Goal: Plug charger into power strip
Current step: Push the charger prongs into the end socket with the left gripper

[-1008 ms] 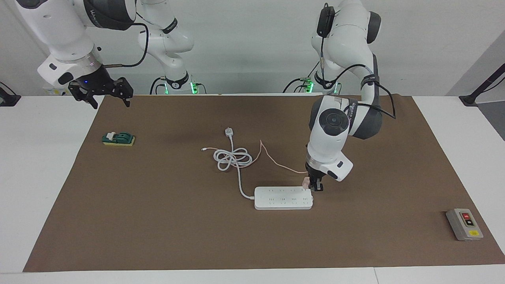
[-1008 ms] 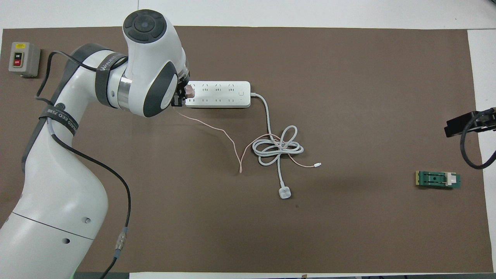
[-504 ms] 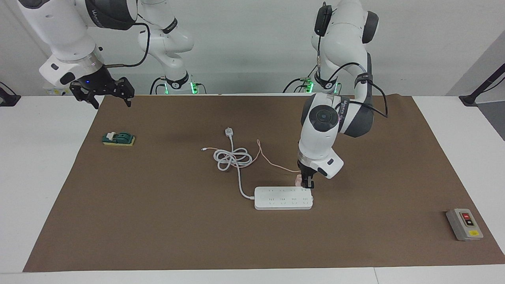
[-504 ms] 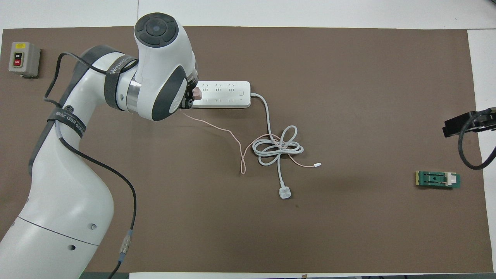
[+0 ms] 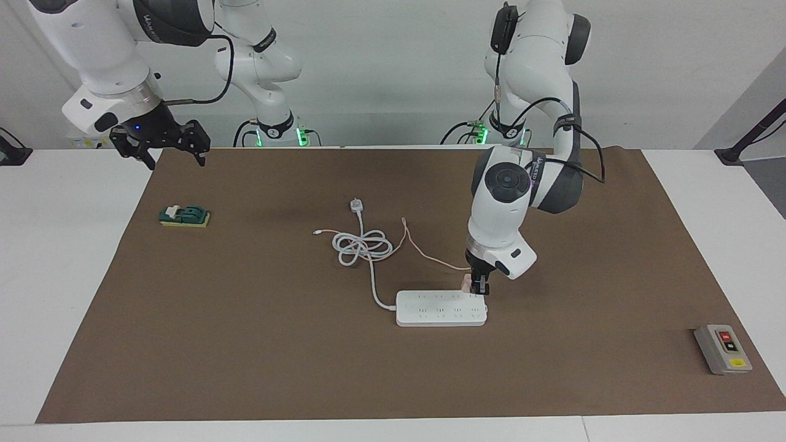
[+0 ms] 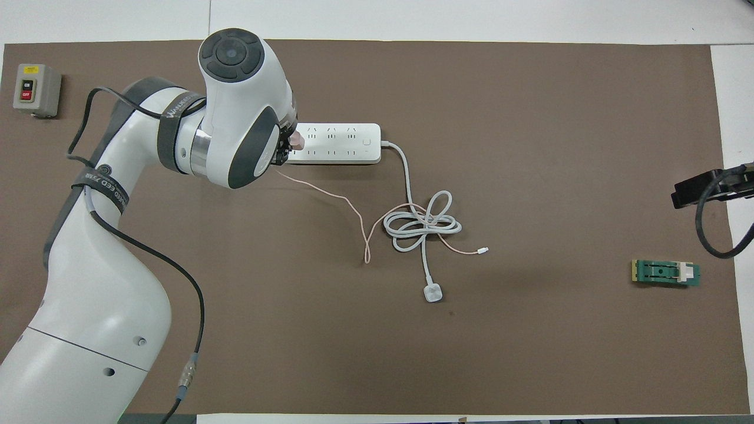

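Now your left gripper (image 5: 478, 285) has its fingers clamped on the charger (image 5: 468, 282), poised over the power strip (image 5: 441, 308) at its left-arm end. Picking up looks done; seating it remains. Your right gripper (image 5: 161, 142) waits, fingers spread wide, empty.

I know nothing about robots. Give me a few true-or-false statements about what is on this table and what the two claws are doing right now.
1. The left claw holds the pink charger at one end of the power strip. True.
2. The right claw grips the green block. False: it waits open in the air, holding nothing.
3. The strip's white cord lies coiled on the mat, nearer to the robots. True.
4. The grey switch box sits on the strip. False: it stands apart, at the mat's corner.
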Controlling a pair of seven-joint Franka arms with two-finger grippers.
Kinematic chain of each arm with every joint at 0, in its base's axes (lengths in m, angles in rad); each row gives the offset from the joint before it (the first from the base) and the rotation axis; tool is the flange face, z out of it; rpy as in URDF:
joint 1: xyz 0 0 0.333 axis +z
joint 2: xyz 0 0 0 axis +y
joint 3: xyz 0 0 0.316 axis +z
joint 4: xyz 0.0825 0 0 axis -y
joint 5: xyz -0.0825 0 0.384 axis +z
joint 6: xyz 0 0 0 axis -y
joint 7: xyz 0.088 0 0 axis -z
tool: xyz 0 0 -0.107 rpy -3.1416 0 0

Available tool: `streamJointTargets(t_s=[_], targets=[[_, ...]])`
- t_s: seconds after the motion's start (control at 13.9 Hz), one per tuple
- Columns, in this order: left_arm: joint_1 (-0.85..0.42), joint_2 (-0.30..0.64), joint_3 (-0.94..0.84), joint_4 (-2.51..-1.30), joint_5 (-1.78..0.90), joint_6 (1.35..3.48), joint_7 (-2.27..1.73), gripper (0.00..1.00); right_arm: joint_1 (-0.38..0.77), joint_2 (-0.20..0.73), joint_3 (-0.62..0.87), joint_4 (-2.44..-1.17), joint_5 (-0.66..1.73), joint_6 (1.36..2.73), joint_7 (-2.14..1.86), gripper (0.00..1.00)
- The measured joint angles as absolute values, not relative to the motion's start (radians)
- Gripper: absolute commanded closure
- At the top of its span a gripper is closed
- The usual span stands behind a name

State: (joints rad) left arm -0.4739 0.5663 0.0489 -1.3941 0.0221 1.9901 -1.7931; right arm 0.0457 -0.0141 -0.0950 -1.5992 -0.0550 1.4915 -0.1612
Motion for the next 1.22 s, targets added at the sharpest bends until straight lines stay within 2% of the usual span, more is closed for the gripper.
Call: streamJointTargets(t_s=[1.22], targets=[[-0.455, 0.582, 0.049, -1.434, 0.022, 2.033, -1.856, 1.0, 0.046, -0.016, -0.095, -1.599, -0.055, 1.491, -0.161, 0.0]])
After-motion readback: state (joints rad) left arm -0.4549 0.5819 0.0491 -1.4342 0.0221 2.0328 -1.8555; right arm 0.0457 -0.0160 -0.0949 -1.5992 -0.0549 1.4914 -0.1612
